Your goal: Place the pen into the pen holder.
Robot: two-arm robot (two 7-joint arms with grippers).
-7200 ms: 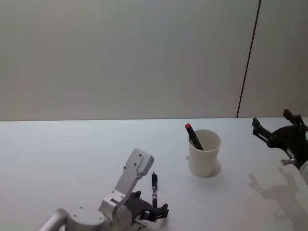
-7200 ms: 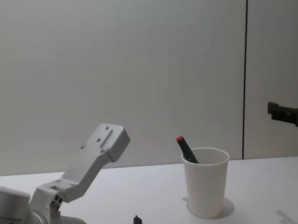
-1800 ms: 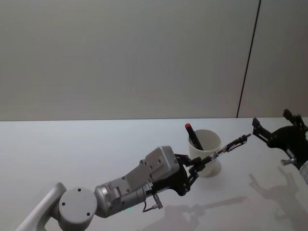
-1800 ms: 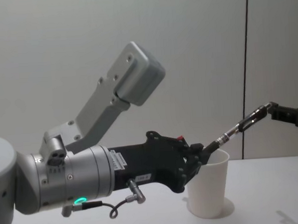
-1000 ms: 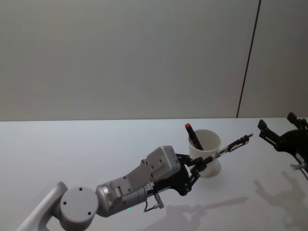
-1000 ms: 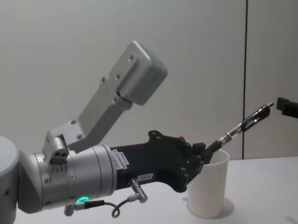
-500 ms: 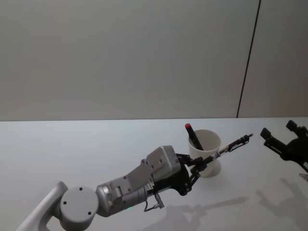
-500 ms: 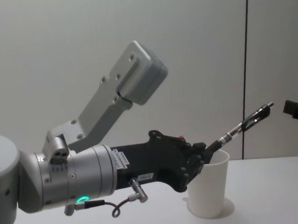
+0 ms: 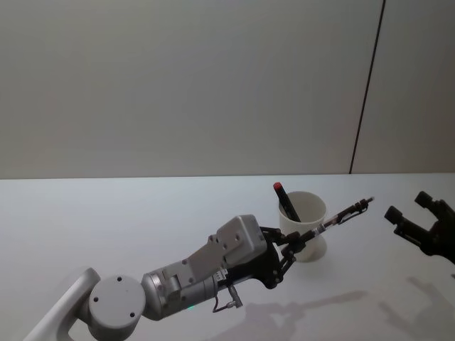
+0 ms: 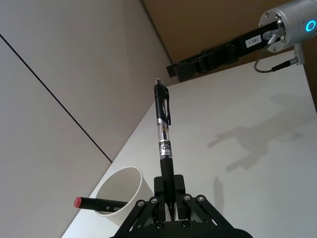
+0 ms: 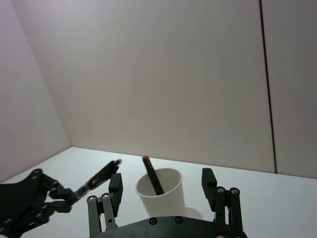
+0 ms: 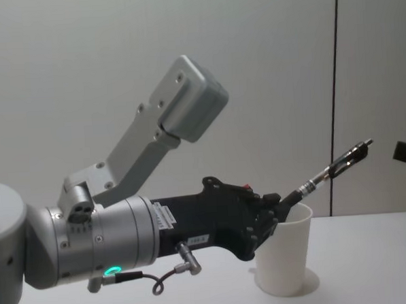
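My left gripper [image 9: 293,244] is shut on the lower end of a black and clear pen [image 9: 334,219]. The pen slants up to the right, crossing the white paper cup pen holder [image 9: 313,249]. In the chest view the gripper [image 12: 278,213] sits at the cup's [image 12: 287,263] left rim, and the pen [image 12: 327,174] rises past that rim. The left wrist view has the pen [image 10: 163,134] upright beside the cup [image 10: 124,191]. My right gripper [image 9: 409,206] hangs open at the far right, apart from the pen. Its own view looks toward the cup [image 11: 159,198].
A red-capped black marker [image 9: 285,201] leans inside the cup, as the right wrist view [image 11: 151,173] also shows. The table [image 9: 106,227] is plain white, with a grey wall behind. My right arm [image 10: 233,47] reaches in beyond the pen's tip.
My right gripper has drawn back to the right and a little lower, away from the pen's tip. The left gripper and the pen have stayed still.
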